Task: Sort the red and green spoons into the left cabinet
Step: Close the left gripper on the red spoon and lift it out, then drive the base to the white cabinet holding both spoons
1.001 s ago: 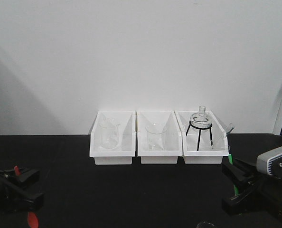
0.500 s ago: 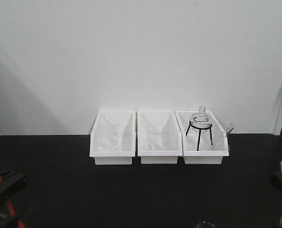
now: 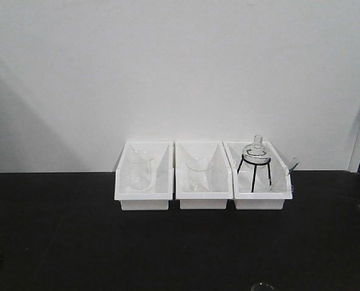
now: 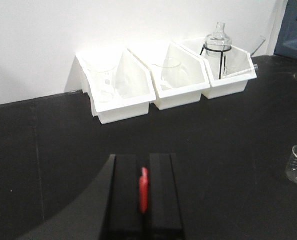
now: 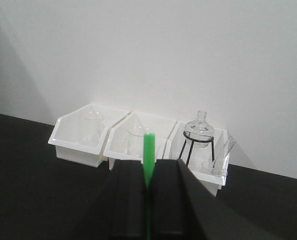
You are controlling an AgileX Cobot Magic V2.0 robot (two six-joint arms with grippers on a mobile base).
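Left gripper (image 4: 144,162) is clamping the red spoon (image 4: 144,192) between near-shut jaws. Right gripper (image 5: 149,171) is pinching the green spoon (image 5: 149,147) likewise, probably for carrying. Both are facing white bins (image 3: 203,204) on a black table (image 3: 168,254). Cabinet isn't showing.

Left gripper (image 4: 143,161) on red spoon (image 4: 144,190), right gripper (image 5: 148,166) on green spoon (image 5: 149,149)

The red spoon (image 4: 144,189) and the green spoon (image 5: 149,159) each show against black fingers (image 4: 126,195). The worktop (image 3: 168,248) is black, the bins (image 3: 203,202) and wall (image 3: 168,73) white.
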